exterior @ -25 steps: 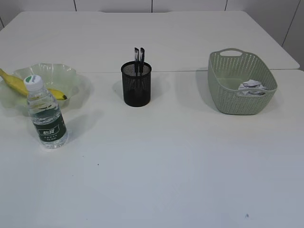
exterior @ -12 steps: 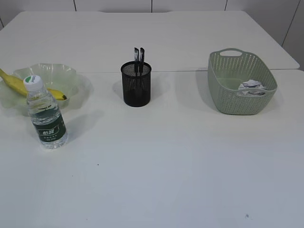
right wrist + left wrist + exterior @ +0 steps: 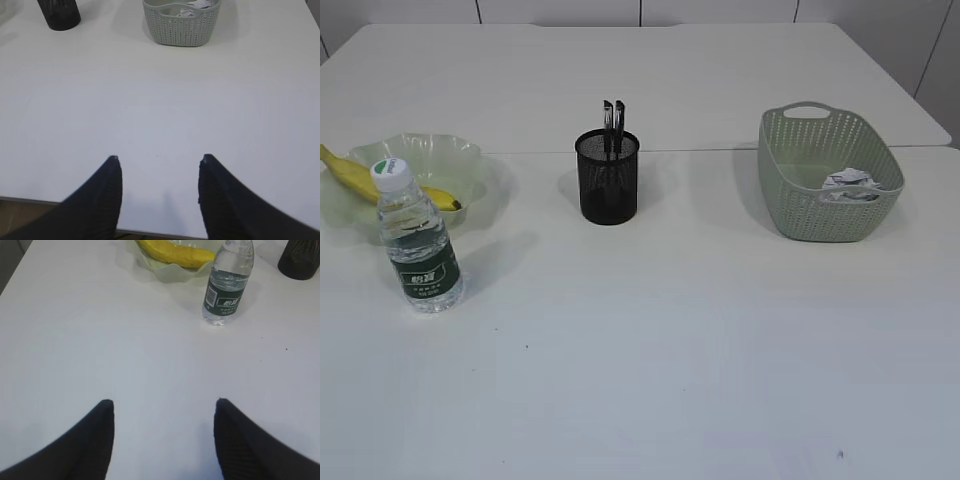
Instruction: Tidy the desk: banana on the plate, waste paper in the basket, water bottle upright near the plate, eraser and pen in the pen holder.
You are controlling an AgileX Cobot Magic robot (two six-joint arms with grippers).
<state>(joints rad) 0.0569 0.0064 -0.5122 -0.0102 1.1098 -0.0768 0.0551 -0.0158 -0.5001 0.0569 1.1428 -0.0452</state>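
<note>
Where the exterior frame meets its left edge, banana lies on pale green plate. Water bottle upright, just beside plate, lower left. Black mesh pen holder, upper centre, two pens standing inside; eraser not discernible. Green basket, upper right, crumpled waste paper inside. White surface. Left tool: fingers apart, empty. Right tool: fingers apart, empty.

The surface is white and matte, and a seam runs across it from left to right at the far part. Behind it stands a white wall made of panels, with thin dark vertical joints. The light is soft and gives weak shadows.
</note>
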